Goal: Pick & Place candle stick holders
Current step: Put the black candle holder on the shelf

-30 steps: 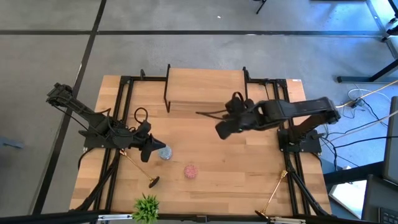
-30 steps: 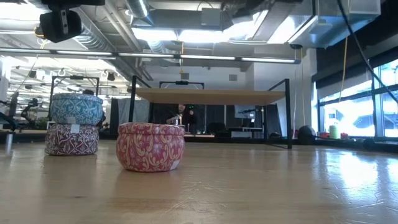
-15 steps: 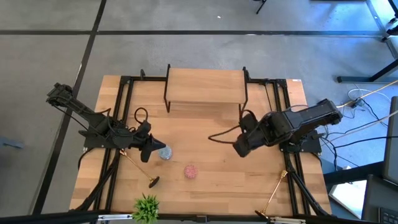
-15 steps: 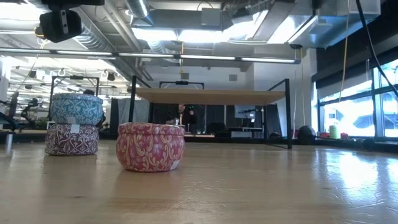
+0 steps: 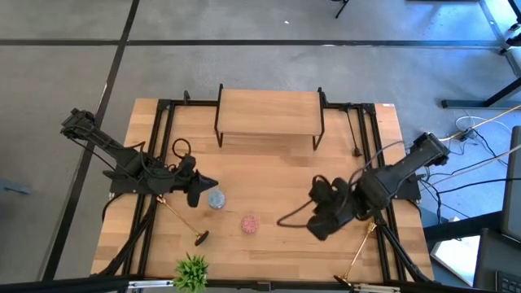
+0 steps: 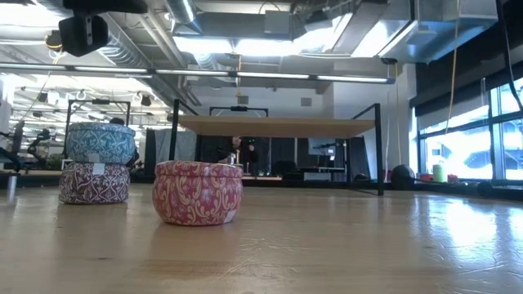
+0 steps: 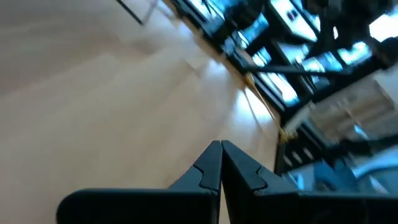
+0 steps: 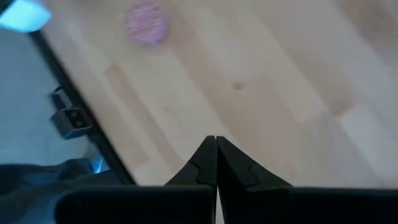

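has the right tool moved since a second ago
Yes. In the high view the right tool has swung away from the wooden shelf at the table's far edge, toward the near right side, ending close to the gold candle stick holder.

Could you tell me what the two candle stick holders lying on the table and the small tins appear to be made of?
The candle stick holders look like polished brass: thin, gold, shiny. One has a dark base. The pink tin and the stacked tins seem printed metal, with patterned glossy sides. The table looks like light varnished wood, with visible planks.
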### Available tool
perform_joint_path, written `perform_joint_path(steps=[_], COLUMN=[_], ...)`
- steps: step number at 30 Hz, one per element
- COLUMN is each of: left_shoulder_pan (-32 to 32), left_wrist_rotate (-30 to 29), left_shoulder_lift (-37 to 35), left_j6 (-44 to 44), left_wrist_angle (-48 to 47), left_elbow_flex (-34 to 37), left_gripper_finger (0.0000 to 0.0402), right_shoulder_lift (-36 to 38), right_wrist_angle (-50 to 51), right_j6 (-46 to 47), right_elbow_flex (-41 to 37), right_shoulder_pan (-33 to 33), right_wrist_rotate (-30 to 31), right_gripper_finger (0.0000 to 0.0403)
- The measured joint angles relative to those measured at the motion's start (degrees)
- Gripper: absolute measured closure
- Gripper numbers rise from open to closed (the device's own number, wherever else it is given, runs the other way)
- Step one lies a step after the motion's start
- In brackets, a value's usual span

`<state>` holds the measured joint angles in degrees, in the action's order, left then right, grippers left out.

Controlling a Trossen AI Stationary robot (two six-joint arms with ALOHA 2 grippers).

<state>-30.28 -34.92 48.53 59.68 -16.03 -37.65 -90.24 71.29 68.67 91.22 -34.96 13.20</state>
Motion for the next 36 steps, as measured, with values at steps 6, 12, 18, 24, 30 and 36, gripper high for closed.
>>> perform_joint_path(steps=[6, 12, 18, 24, 30, 36], left_shoulder_pan=[2.1, 7.2, 12.4, 17.5, 23.2, 30.6], left_wrist_rotate=[-3.9, -4.5, -2.3, 1.9, 3.8, 7.4], left_shoulder_lift=[0.2, 2.0, 5.0, 8.1, 10.5, 13.4], left_j6=[-3.1, -2.0, -3.4, -7.0, -12.1, -12.4], left_wrist_angle=[0.7, 3.0, 9.1, 16.7, 26.3, 32.8], left_elbow_flex=[0.0, 0.0, 0.0, 0.0, 0.0, 0.0], left_gripper_finger=[0.0400, 0.0400, 0.0400, 0.0400, 0.0400, 0.0400], right_shoulder_lift=[0.0, -0.1, 0.0, 3.7, 13.5, 25.9], right_wrist_angle=[-5.7, -9.0, -12.6, -12.5, -18.8, -20.5], right_j6=[-1.4, -6.9, -9.2, -13.1, -13.6, -14.6], right_elbow_flex=[-4.8, -9.5, -12.8, -16.7, -28.3, -39.0], right_shoulder_pan=[-0.9, 0.4, 1.7, 3.7, 5.1, 8.6], right_wrist_rotate=[-5.7, -13.4, -14.0, -13.9, -14.1, -15.2], right_gripper_finger=[0.0403, 0.0403, 0.0403, 0.0403, 0.0403, 0.0403])
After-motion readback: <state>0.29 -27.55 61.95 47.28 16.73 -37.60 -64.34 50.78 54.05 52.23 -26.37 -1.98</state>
